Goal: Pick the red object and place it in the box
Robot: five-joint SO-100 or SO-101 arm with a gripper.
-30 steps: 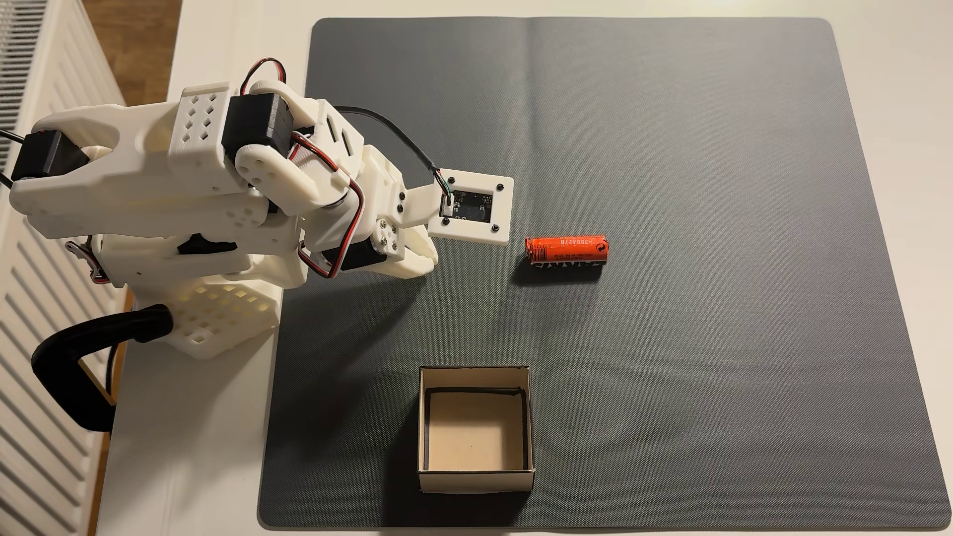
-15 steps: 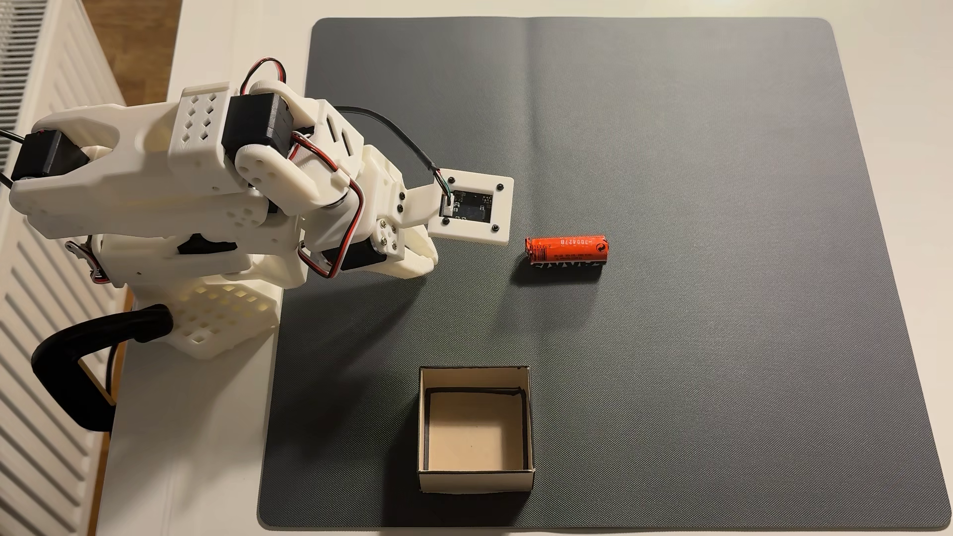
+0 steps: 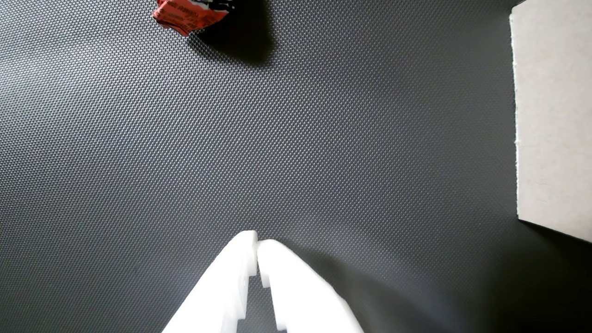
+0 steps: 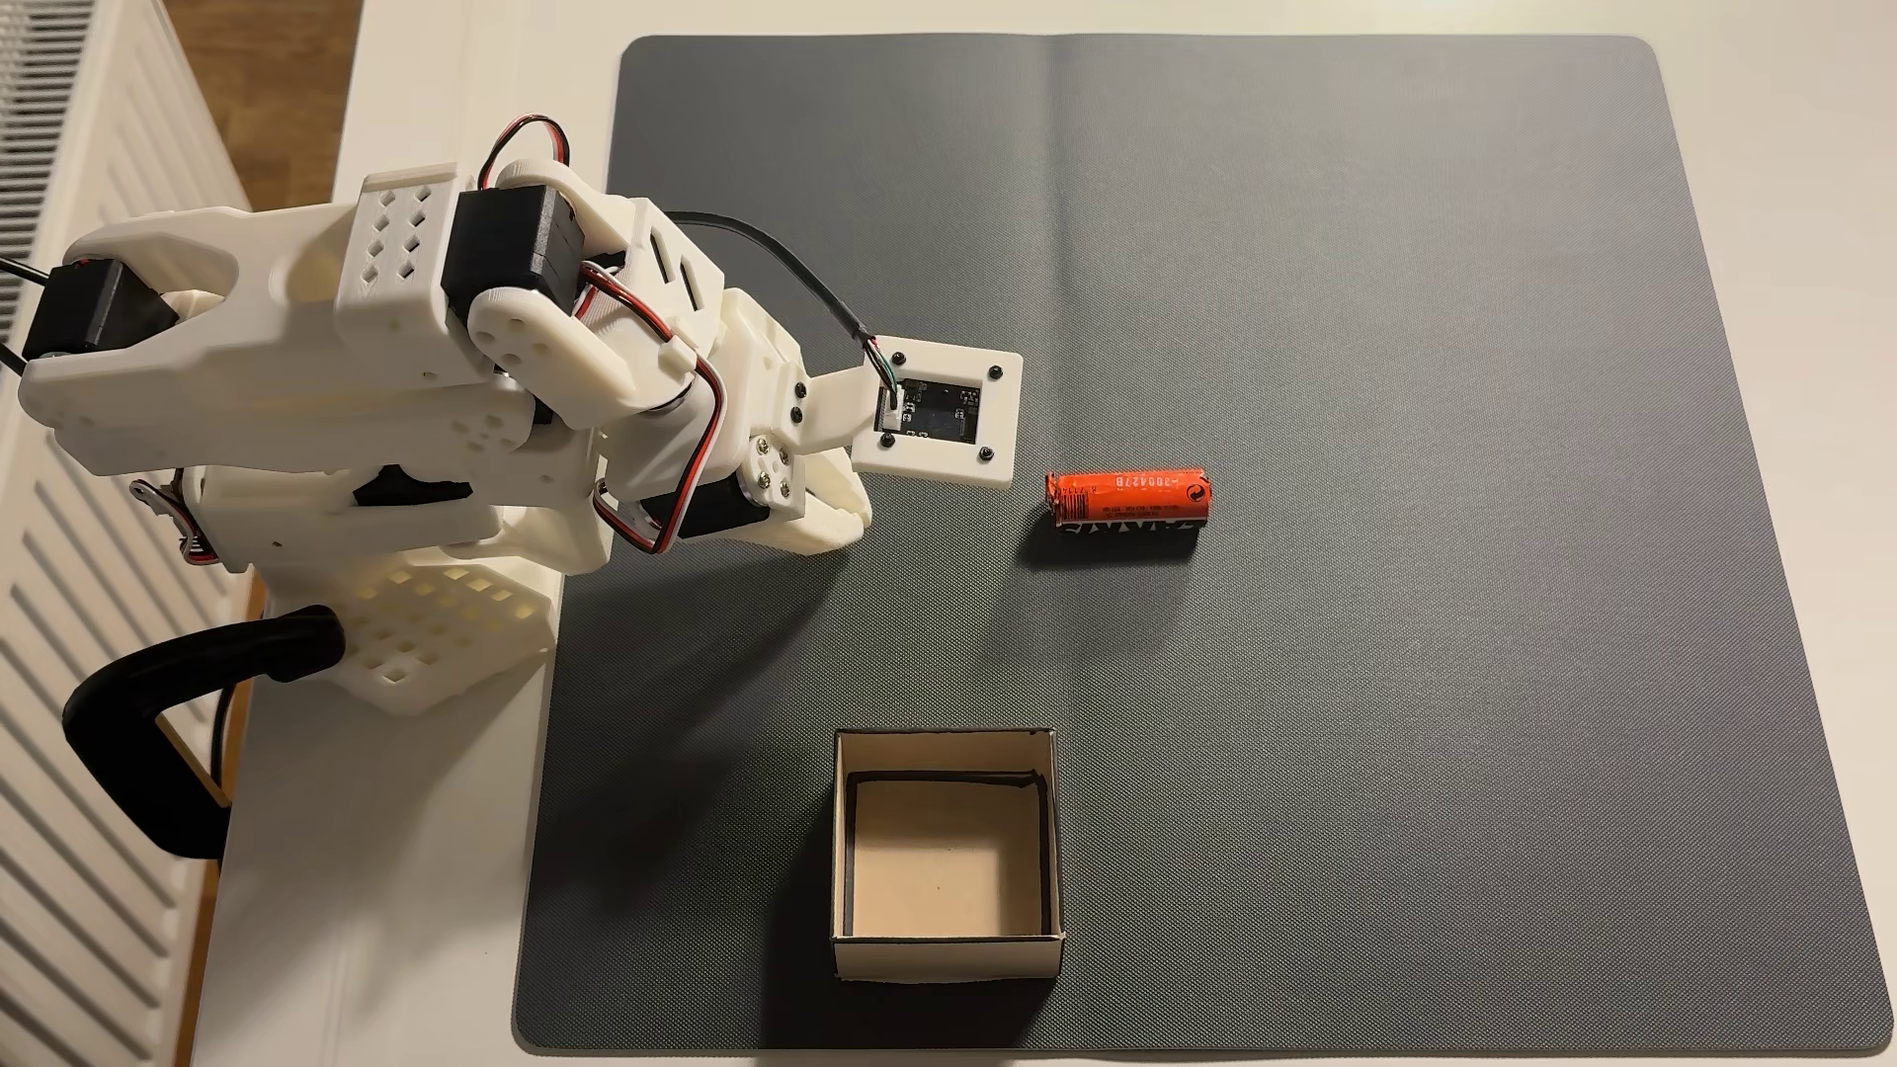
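The red object (image 4: pixel 1127 499), an orange-red cylinder with black print and a crimped left end, lies flat on the grey mat near its middle in the fixed view. Its crimped end (image 3: pixel 189 16) peeks in at the top edge of the wrist view. The cardboard box (image 4: pixel 946 954) stands open and empty near the mat's front edge; one pale outer wall (image 3: pixel 552 115) shows at the right of the wrist view. My white gripper (image 3: pixel 257 243) hangs over bare mat, shut, tips touching, nothing held. In the fixed view the gripper (image 4: pixel 857 513) sits left of the cylinder, folded close to the arm.
A dark grey textured mat (image 4: pixel 1437 718) covers most of the white table (image 4: pixel 390 872). The arm's base is clamped at the table's left edge by a black clamp (image 4: pixel 154 718). A white radiator (image 4: pixel 72 616) runs along the left.
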